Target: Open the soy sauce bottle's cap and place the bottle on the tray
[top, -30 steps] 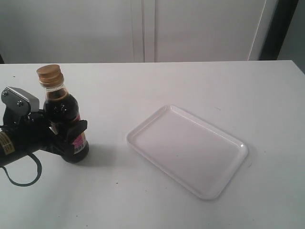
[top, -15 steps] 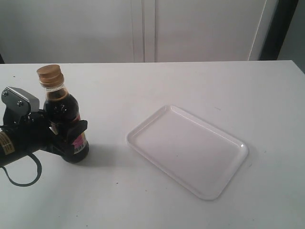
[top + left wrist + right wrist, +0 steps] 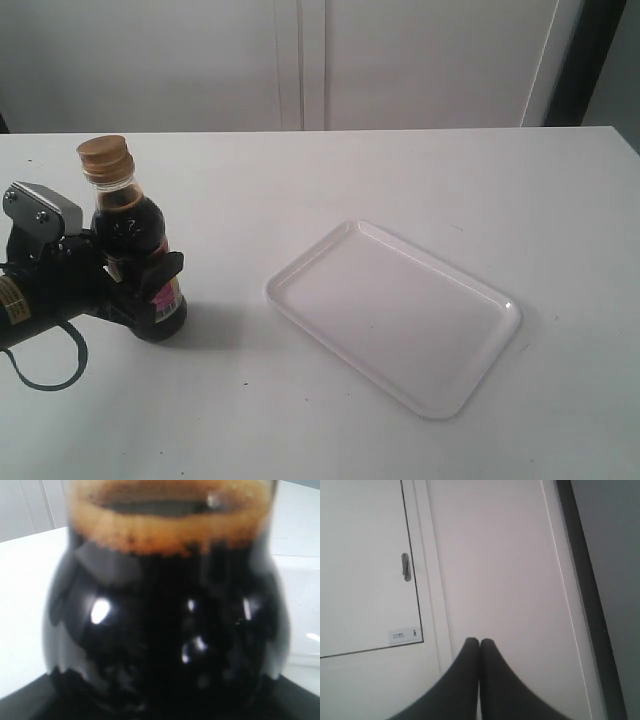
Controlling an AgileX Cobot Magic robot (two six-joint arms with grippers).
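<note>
The soy sauce bottle (image 3: 135,250) stands upright on the white table at the left, dark liquid inside, pink and yellow label low on its side. Its golden-tan cap (image 3: 104,156) sits closed on the neck. My left gripper (image 3: 135,285) is shut on the bottle's lower body, one black finger (image 3: 160,268) showing in front. In the left wrist view the bottle (image 3: 165,625) fills the picture with the fingers showing at the bottom corners. The white tray (image 3: 395,312) lies empty to the right of the bottle. My right gripper (image 3: 480,641) is shut on nothing, pointing at a wall, outside the exterior view.
The left arm (image 3: 40,285) with a looped cable lies along the table's left edge. White cabinet doors (image 3: 300,60) stand behind the table. A door handle (image 3: 406,566) and small sign show in the right wrist view.
</note>
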